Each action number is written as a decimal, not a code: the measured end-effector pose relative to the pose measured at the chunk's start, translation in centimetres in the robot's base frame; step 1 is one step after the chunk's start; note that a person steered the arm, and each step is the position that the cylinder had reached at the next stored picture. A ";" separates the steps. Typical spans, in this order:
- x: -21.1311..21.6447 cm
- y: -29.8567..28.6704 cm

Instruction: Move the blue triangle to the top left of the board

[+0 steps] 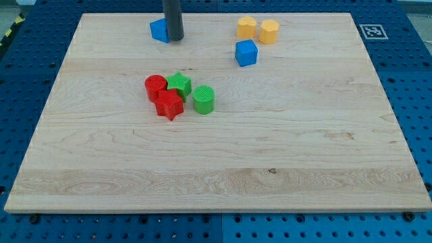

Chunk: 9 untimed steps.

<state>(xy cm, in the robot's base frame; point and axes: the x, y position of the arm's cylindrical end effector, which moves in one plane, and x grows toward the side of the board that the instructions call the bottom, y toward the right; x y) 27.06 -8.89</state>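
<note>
The dark rod's tip (175,39) is pressing against the right side of the small blue triangle block (159,30), apparently touching, near the wooden board's (216,169) top edge, left of centre. A blue cube (246,52) and two yellow blocks (258,30) are sitting rightward; a red-and-green cluster (177,95) is lying below.

Tip (175,39) down on the wooden board (283,169), pressed against the right side of the blue triangle (158,30) near the view's top, left of centre. Further right, two yellow blocks (247,28) (269,31) side by side, blue cube (246,52) just below them. Mid-left, a tight cluster: red cylinder (155,87), red star (169,105), green star (179,84), green cylinder (204,99).
</note>
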 end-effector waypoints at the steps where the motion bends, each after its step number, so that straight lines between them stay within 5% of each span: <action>1: -0.7 -1.0; 5: -1.1 -8.4; 9: -3.5 -8.6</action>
<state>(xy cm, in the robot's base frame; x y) 23.52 -17.45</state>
